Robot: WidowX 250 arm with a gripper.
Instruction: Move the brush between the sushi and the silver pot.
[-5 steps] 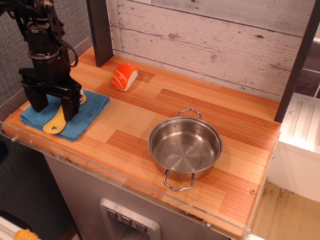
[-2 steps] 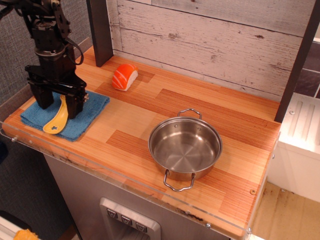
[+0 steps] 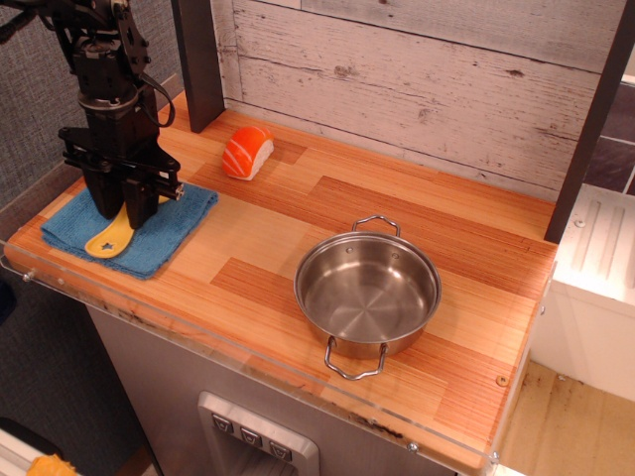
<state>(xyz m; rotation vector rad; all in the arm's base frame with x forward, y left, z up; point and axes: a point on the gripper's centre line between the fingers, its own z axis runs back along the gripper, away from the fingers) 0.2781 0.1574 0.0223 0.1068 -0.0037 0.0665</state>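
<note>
The bench [image 3: 298, 268] is a striped wooden top with a whitewashed plank wall behind it, and nothing on it has shifted except at the left end. The pot [image 3: 367, 291] sits where it did a second ago, right of centre toward the front edge, upright and empty, one loop handle facing the wall and the other facing the front. The blue cloth [image 3: 164, 238] lies flat at the front left corner as before. The black arm has moved a little to the right and toward the wall over that cloth, and its claw [image 3: 121, 210] has narrowed: a second ago the two prongs stood wide apart either side of the brush, now they are drawn in close on its upper part, apparently grasping it, though the contact itself is hidden. The sushi [image 3: 246, 151] rests unmoved near the wall, well apart from the pot. The brush [image 3: 109, 240] is on the cloth, its rounded yellow end with the star mark showing below the claw, bristles hidden.
</note>
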